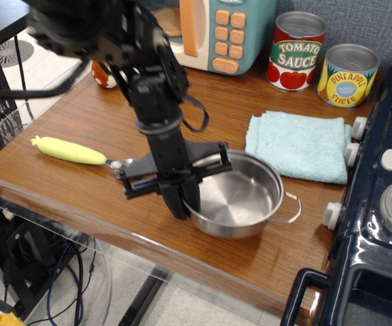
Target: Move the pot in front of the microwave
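- Pot: thin shiny steel, probably light and stiff but slippery; the rim wall looks the best hold, since the wire loop handles are thin and could swivel.
- Claw is clenched on the pot's left rim, one finger inside the wall and one outside.
- Pot sits at the desk front edge, right of the claw, near the blue towel.
- Microwave stands well apart at the back.

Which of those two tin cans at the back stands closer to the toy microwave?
The tomato sauce can, with the red-and-green label. It stands just right of the microwave; the yellow pineapple slices can sits further right, next to the dark blue stove.
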Action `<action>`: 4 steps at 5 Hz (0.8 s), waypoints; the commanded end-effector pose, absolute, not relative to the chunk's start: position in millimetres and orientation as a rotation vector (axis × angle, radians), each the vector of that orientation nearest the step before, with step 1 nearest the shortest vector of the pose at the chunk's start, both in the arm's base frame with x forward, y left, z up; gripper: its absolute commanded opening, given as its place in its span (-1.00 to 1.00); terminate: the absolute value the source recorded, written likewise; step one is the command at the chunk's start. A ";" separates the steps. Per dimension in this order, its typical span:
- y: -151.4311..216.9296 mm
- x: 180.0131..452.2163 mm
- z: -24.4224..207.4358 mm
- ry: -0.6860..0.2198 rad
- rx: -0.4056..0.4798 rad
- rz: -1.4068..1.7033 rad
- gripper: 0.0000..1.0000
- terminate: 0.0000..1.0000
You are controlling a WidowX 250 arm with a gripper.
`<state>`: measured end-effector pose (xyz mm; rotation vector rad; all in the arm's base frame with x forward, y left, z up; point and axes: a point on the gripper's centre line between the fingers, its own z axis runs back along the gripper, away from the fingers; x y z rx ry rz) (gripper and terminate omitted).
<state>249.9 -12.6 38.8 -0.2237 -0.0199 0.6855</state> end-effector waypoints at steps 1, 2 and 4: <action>13.1 269.4 103.7 -0.115 -0.293 0.801 -1.00 -1.00; 31.4 296.1 114.5 -0.139 -0.307 0.899 -1.00 -1.00; 79.7 337.9 104.4 -0.173 -0.271 1.069 -1.00 -1.00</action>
